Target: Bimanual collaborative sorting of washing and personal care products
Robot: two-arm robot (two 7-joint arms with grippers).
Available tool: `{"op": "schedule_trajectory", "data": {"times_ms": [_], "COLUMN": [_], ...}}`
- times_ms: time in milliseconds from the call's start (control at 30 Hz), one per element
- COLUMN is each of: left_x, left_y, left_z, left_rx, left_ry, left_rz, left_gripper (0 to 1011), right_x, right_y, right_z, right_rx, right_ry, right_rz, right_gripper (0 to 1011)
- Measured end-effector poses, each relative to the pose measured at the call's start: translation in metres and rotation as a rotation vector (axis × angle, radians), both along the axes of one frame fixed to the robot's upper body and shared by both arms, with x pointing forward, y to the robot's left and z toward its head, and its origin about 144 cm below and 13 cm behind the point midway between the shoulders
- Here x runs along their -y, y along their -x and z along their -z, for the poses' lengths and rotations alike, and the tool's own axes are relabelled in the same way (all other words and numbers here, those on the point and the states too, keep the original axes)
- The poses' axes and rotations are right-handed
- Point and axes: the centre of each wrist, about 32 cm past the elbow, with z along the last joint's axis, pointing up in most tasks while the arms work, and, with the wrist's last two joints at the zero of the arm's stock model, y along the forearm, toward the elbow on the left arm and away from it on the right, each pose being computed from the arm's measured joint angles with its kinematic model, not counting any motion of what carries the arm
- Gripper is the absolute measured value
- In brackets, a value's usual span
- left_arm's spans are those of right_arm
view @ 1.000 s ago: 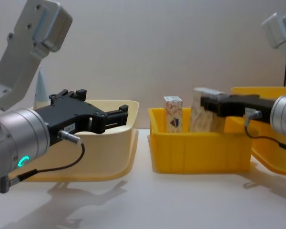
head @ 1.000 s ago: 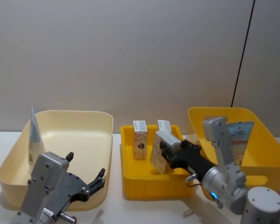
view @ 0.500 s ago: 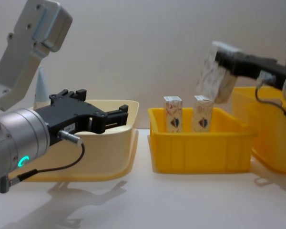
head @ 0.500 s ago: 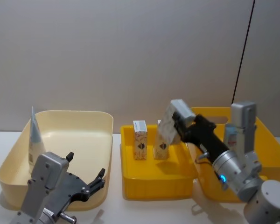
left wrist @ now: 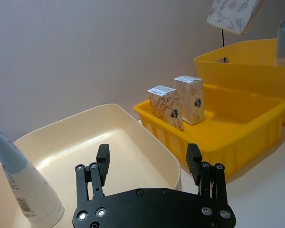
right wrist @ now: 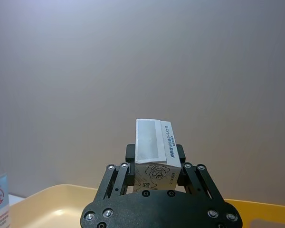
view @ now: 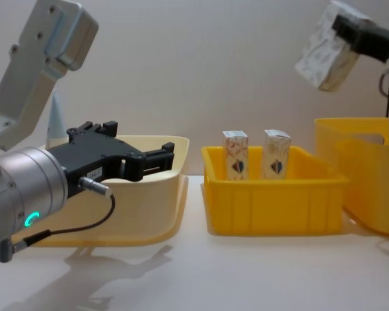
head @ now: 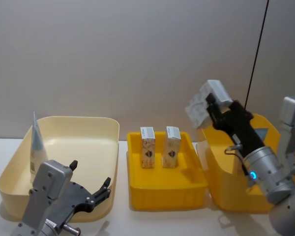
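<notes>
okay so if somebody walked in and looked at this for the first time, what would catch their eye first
Most likely the right gripper, shut on a marbled carton and holding it tilted high in the air above the gap between the small yellow bin and the larger yellow bin. Next, two more cartons stand upright side by side in the small bin, while the open left gripper hangs by the cream bin, where a whitish cone-shaped tube leans.

Three bins in a row: left bin [head: 83, 129] holding a cone-shaped tube [head: 36, 147], middle bin [head: 157, 189] holding two upright cartons [head: 148, 148] side by side, right bin [head: 226, 182] beneath a raised carton [head: 201, 104].
</notes>
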Motion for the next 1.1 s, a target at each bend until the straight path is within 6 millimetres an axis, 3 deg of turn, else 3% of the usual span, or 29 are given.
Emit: {"op": "schedule_trajectory", "data": {"times_ms": [1100], "left_x": [0.0], "left_y": [0.0], "left_z": [0.0], "left_rx": [0.0], "left_ry": [0.0], "left_rz": [0.0], "left_gripper": [1003], "right_x": [0.038], "right_y": [0.052], "right_z": [-0.007], "right_rx": [0.029], "right_ry": [0.066], "right_rz": [0.231], "right_gripper": [453]}}
